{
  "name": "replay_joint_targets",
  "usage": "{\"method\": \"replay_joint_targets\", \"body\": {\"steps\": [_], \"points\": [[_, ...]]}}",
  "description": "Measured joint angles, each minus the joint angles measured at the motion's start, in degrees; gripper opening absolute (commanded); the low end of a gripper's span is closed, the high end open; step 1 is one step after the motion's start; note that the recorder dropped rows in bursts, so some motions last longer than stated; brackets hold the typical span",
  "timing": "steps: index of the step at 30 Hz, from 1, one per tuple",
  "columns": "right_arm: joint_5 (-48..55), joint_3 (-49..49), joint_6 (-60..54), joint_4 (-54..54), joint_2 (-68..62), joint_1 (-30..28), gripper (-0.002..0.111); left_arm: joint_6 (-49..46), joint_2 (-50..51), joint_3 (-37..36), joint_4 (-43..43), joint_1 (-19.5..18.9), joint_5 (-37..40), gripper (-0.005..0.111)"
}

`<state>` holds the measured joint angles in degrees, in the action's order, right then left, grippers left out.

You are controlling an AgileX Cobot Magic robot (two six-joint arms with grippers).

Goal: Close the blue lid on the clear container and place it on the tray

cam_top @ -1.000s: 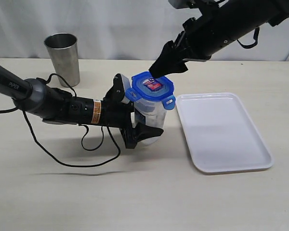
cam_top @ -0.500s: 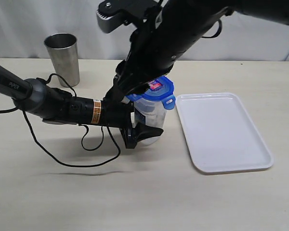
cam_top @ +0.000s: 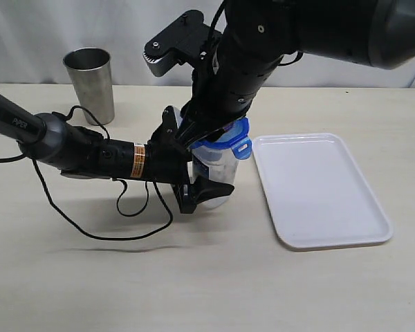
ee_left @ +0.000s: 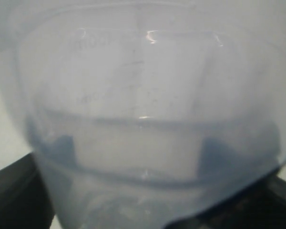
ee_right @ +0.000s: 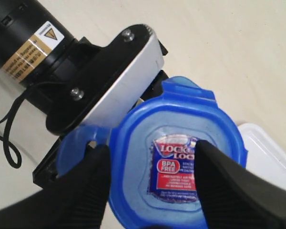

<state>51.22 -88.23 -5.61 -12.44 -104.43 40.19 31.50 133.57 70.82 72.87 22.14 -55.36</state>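
exterior view: clear container (cam_top: 223, 164) upright, blue lid (cam_top: 236, 138) uppermost, clamped by left gripper (cam_top: 196, 167); right gripper (ee_right: 150, 156) has jaws apart.

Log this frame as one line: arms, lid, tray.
left gripper: clamped on clear container, upright | right gripper: half open, touching blue lid atop container | tray: beside container, nothing on it

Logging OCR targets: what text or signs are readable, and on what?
"LOCK" twice, "BPA FREE": sticker on lid; fine print unreadable.
"PiPER", probably: left arm.
Warning triangle: its yellow label; text too small.
Embossed marks on container: blurred.
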Motion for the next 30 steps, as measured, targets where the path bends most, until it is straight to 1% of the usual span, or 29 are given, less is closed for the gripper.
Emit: {"method": "replay_joint_targets", "body": {"steps": [7,16,22,24,28,30], "points": [[-0.10,-0.57,-5.75,2.79,-0.57,-0.22,0.051,0.27,0.21,0.00,0.00,0.00,-0.86,0.000],[2.42,-0.57,-6.98,5.28,-1.08,-1.52,0.051,3.31,0.91,0.00,1.44,-2.67,-4.34,0.000],[4.23,-0.57,-8.69,4.69,-1.37,-1.95,0.051,3.90,0.91,0.00,2.08,-2.89,-4.83,0.001],[4.48,-0.57,-8.80,4.31,-1.37,-1.99,0.051,4.01,0.91,0.00,2.18,-2.89,-4.99,0.008],[4.72,-0.57,-8.90,4.20,-1.37,-2.09,0.051,4.01,0.91,0.00,2.18,-2.89,-5.06,0.030],[4.72,-0.57,-9.12,4.20,-1.37,-2.09,0.051,4.01,0.91,0.00,2.18,-2.89,-5.06,0.038]]}}
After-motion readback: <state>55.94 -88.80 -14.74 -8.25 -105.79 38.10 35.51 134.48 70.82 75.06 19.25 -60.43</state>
